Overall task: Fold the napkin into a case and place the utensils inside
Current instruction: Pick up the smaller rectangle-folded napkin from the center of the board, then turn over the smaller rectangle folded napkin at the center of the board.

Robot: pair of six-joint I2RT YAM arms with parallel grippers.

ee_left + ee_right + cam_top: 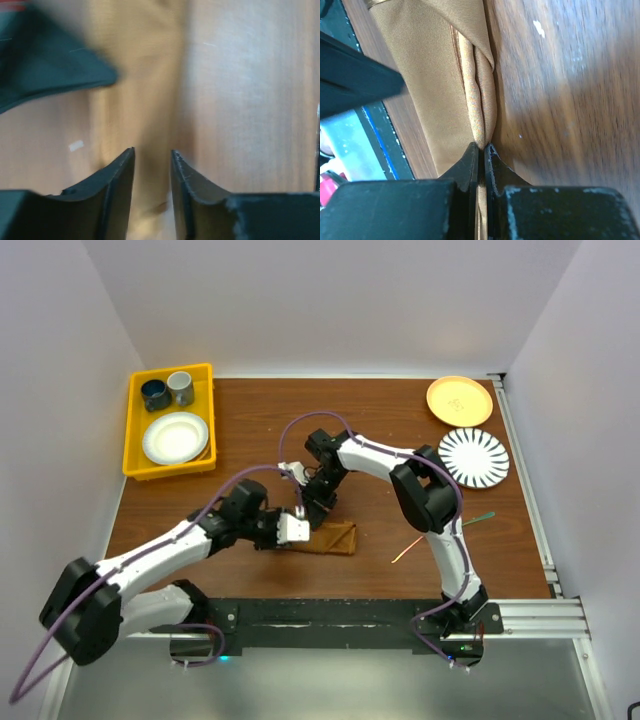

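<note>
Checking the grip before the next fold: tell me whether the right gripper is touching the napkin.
Touching. The right wrist view shows the right gripper closed on a folded edge of the napkin, the cloth pinched between its tips.

Napkin (pixel 430 80): woven cloth, fine ribbed weave up close, rust-tan, mostly matt, soft sheen along folds. Table (pixel 380 430): brown wood grain, smooth, bit of glare, couple of pale specks. Right gripper (pixel 481 151) fingers (pixel 468 167): matt black, plastic-looking, edges scuffed pale. Left gripper (pixel 152 156): same matt black, blurry tho. Bin (pixel 134 435) at 10 o'clock: yellow plastic, smooth. Plates (pixel 459 400) at 2 o'clock: smooth, material can't tell. Utensils (pixel 406 551) around 4 o'clock: thin, coloured, plastic-looking.
</note>
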